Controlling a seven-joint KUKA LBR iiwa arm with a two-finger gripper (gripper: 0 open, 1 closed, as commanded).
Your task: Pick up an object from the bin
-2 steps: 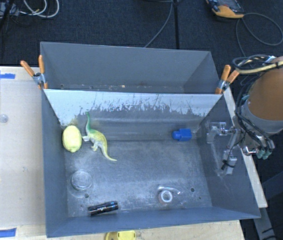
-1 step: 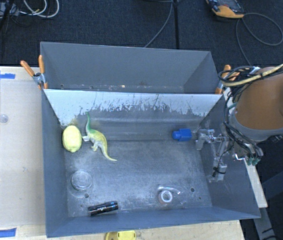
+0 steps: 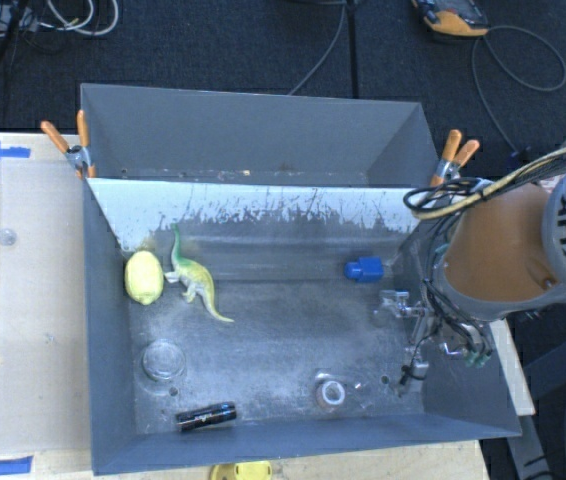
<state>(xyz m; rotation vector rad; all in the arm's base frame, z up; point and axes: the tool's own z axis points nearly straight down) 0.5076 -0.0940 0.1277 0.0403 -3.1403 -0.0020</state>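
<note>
I work in a robotics lab, a test cell rather than a home or a shop. My arm (image 3: 503, 253), under its orange cover and with a bundle of cables (image 3: 443, 196) looped at the wrist, comes in from the right of the frame over a grey metal bin (image 3: 263, 138) with steep sheet walls. Along the top of the frame lies dark carpet (image 3: 213, 38), with loose leads (image 3: 81, 6) at upper left and an orange-and-black device (image 3: 448, 10) at upper right. In the bin lies an unrelated assortment: a green toy dinosaur (image 3: 195, 283), a yellow lemon-shaped thing (image 3: 144, 278), a blue block (image 3: 365, 269) and a black cylinder (image 3: 206, 417).
</note>
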